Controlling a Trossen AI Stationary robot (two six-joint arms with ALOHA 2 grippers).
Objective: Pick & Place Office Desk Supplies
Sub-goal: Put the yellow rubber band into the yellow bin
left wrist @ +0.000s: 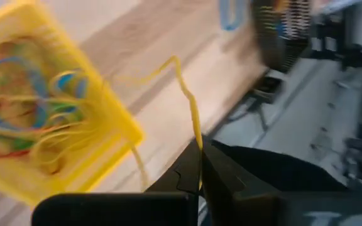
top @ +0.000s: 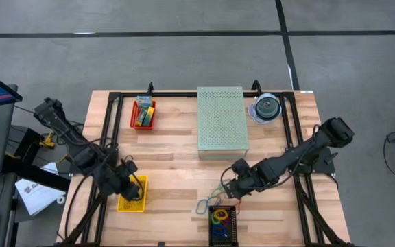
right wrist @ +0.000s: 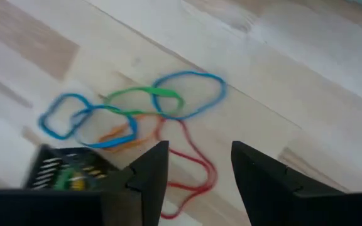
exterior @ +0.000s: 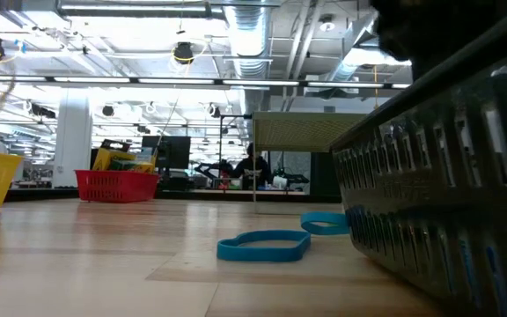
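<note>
Worktop [top: 177,171] material is pale jointed wood planking, bordered by a black metal frame. Thin rubber-band loops [right wrist: 168,107] in blue, green, orange and red lie loose and partly overlapping on the planks close to the front edge, just beside a black mesh basket [top: 223,224] that holds more coloured bands. The right gripper [right wrist: 197,172] hovers over these loose bands with its jaws parted and nothing between them. The left gripper [left wrist: 200,172] is at the front-left corner with jaws clenched on a thin yellow rubber band [left wrist: 187,100], which stretches from the fingers toward a yellow plastic basket [left wrist: 115,125] containing a tangle of yellow, blue, red and green bands. A red basket [top: 142,114] near the back-left corner holds small yellow-and-green crayon boxes [top: 143,108]. A large pale green perforated box [top: 221,122] stands at the middle of the back edge, between the red basket and a clear round disc case [top: 266,108].
</note>
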